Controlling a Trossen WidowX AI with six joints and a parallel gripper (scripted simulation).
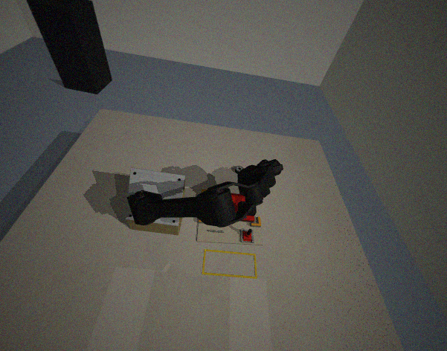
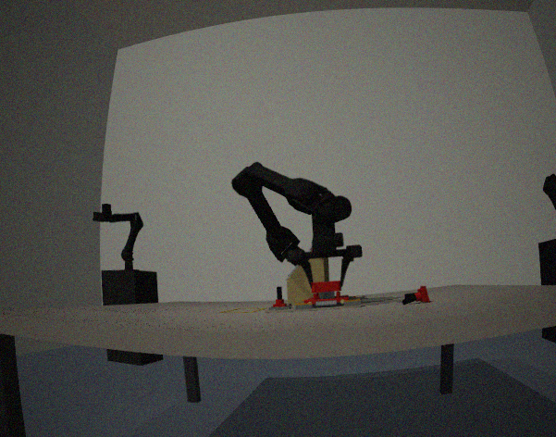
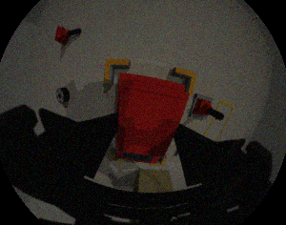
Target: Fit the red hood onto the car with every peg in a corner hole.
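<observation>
From the side view, a dark arm stands on a black block (image 2: 129, 285) at far left. Nearer, a yellow outline (image 1: 229, 276) (image 2: 236, 310) (image 3: 225, 102) marks the table (image 1: 299, 302) (image 2: 250, 333) (image 3: 151, 29), then a red piece with an upright black post (image 1: 247, 236) (image 2: 278, 303) (image 3: 203, 107). Next, the claw (image 1: 243, 205) (image 2: 327, 283) (image 3: 147, 120), fingers wide apart, grips the red hood (image 1: 236, 198) (image 2: 326, 285) (image 3: 151, 110) over the car (image 1: 249, 218) (image 2: 343, 298); whether every peg is in its hole, I cannot tell. To the right, a red-and-black piece (image 2: 423, 294) (image 3: 63, 35) lies on its side.
</observation>
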